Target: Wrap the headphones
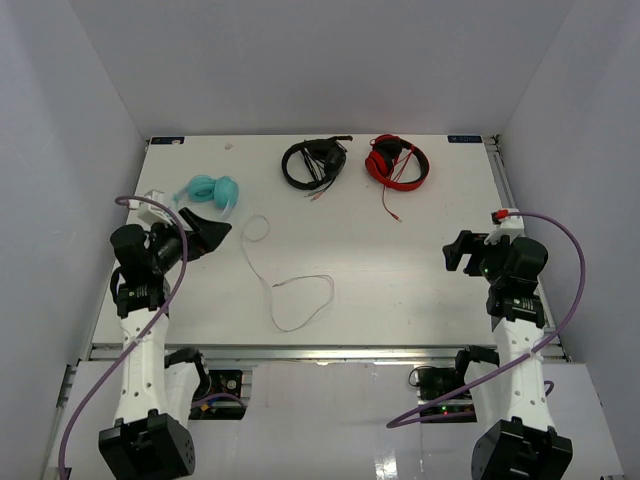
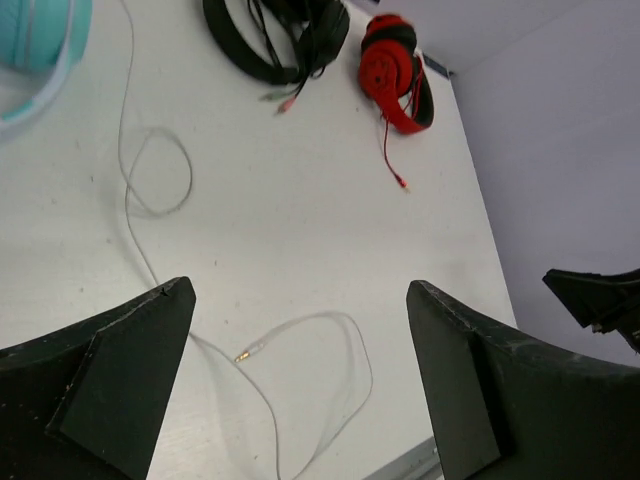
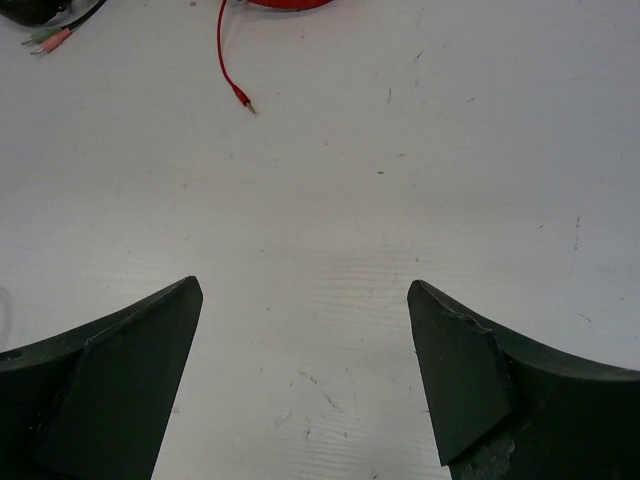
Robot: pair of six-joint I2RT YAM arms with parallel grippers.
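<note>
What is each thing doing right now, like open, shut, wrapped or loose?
Teal headphones, lying on the table, not held, not wrapped.
White cable, loose, spread in loops.
Black headphones, lying untouched, plug ends poking out.
Red headphones, lying untouched, cable end trailing.
Left gripper, open, empty, above the white cable.
Right gripper, open, empty, over bare table.

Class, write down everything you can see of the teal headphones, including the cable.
The headphones are teal with round ear cups and a pale headband, plastic by the look. They lie at the table's far left. Their thin white cable is unwrapped, trailing toward the near edge in one small loop and one larger loop, ending in a gold-tipped plug. Only the table appears to touch them.
</note>
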